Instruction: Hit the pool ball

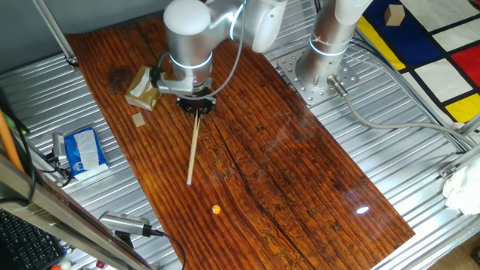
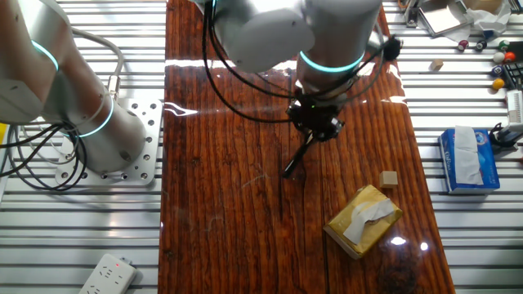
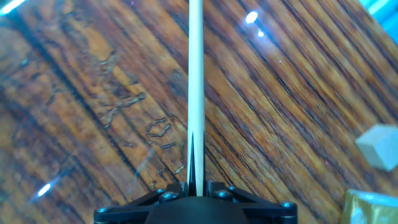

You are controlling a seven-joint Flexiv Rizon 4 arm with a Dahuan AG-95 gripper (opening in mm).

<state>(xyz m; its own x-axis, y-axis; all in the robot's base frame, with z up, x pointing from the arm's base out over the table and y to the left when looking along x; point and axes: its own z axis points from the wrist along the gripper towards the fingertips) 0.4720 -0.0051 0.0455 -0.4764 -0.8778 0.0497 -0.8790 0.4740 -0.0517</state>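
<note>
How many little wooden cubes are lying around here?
3: one small cube on the wooden board beside the tan box, another on the metal table beyond the board, and one on the coloured mat. Others may be hidden.

**Work surface and surroundings**

A dark, glossy wood-grain board (image 1: 285, 157) lies on a ribbed metal table (image 1: 420, 172); overhead lamps leave bright glare spots on the varnish. A bolted steel plate (image 1: 311, 75) sits at the board's edge. A floor mat of red, yellow and blue blocks (image 1: 442, 45) lies beyond the table. A white power strip (image 2: 106, 276) rests on the ribs.
</note>
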